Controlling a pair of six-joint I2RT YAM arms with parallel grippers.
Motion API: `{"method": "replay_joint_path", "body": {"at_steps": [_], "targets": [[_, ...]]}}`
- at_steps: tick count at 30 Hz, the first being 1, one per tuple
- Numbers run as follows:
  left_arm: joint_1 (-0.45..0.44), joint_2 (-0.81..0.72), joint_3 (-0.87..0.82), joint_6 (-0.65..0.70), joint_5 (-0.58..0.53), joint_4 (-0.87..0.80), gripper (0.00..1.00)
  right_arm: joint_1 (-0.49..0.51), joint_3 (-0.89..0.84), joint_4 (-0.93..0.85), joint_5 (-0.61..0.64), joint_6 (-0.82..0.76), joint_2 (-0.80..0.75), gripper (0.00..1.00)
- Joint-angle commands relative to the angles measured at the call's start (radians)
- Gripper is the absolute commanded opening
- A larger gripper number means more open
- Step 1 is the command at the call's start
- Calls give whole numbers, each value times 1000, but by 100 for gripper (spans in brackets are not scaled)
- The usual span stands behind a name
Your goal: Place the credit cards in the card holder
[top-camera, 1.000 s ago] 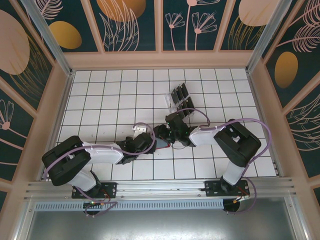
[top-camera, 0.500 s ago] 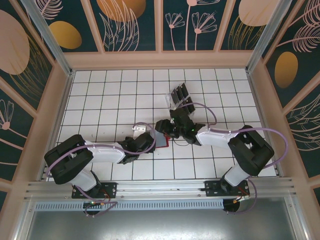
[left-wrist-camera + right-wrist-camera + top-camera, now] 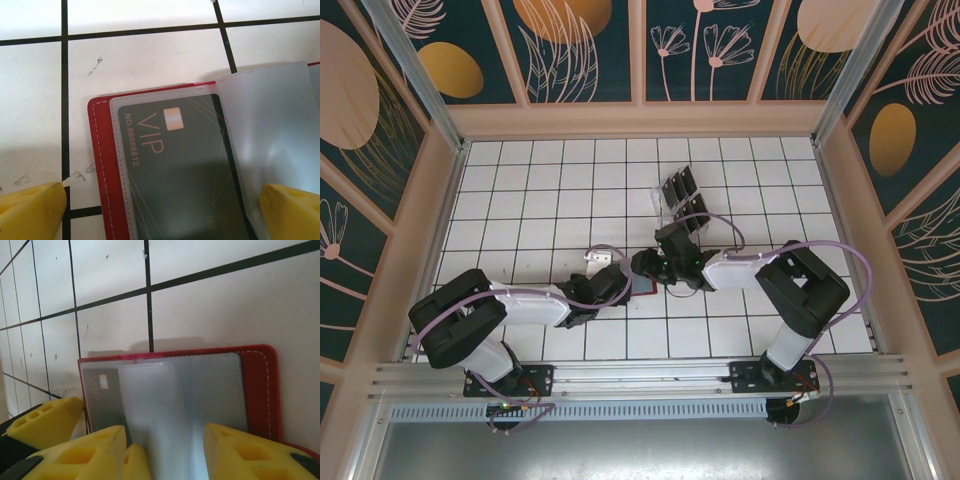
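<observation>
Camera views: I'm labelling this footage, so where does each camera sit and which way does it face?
Top external: above and behind, looking down at the tiled table; both arms, bases nearest.
Left wrist: slanting down on the card holder; left gripper fingertips in the bottom corners.
Right wrist: low, slanting across the card holder; right gripper fingers at the bottom.
Both wrist views share the VIP credit card.

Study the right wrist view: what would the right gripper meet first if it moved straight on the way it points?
Probably the card holder: its clear pocket leaves lie directly ahead of the right gripper, between its open fingers. They seem very close, though depth is hard to judge.
</observation>
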Motion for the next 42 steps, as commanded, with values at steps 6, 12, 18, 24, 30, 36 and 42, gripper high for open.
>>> {"method": "replay_joint_path", "body": {"at_steps": [6, 12, 18, 24, 30, 36, 42], "targets": [[-4, 5, -27, -16, -7, -31, 99, 22, 55, 0, -35, -38, 56, 44], [-3, -43, -38, -25, -24, -42, 98, 27, 78, -7, -57, -42, 73, 44], [-4, -201, -63, -72, -55, -62, 99, 41, 109, -37, -57, -47, 61, 43], [-4, -391, -78, -135, -122, -141, 99, 77, 161, -94, -35, -51, 56, 43], [-4, -537, -99, -176, -162, -207, 99, 106, 235, -145, -13, -51, 105, 44], [-4, -635, -128, -203, -171, -241, 99, 125, 349, -194, -12, -55, 228, 44], [-3, -708, -170, -220, -148, -245, 98, 144, 457, -268, -4, -61, 315, 44]]}}
